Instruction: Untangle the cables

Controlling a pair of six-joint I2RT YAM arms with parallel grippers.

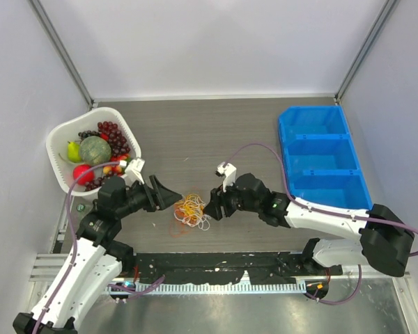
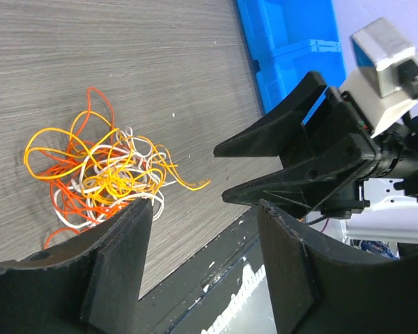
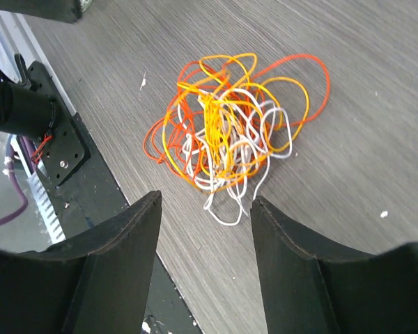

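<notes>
- The surface [image 1: 216, 132] has wide bare room behind the tangle, toward the far wall. I would spread strands that way, since the near edge and the black mounting rail [image 1: 216, 263] lie just beside the pile.
- The blue three-compartment bin [image 1: 320, 149] stands well to the right and the white fruit basket [image 1: 90, 149] well to the left. Both are apart from the work, so a sideways pull has room before either rim matters.
- The left tool [image 1: 175, 200] and the right tool [image 1: 209, 204] face each other across the pile, each with jaws spread and nothing between them. They are near one another, so bringing both inward at once risks a knock.
- The cables [image 1: 190, 209] lie in one loose heap on the surface between the two tools, with orange, yellow and white mixed. I cannot pick out a red one.
- The step in hand looks like choosing a first strand. It is better to pinch a single outer piece than the dense yellow core.
- The big orange loop [image 3: 319, 69] at the outside and the yellow tail [image 2: 195, 186] sticking out look like the freest candidates. One tool can pin the heap while the other draws slowly away, low to the surface.
</notes>
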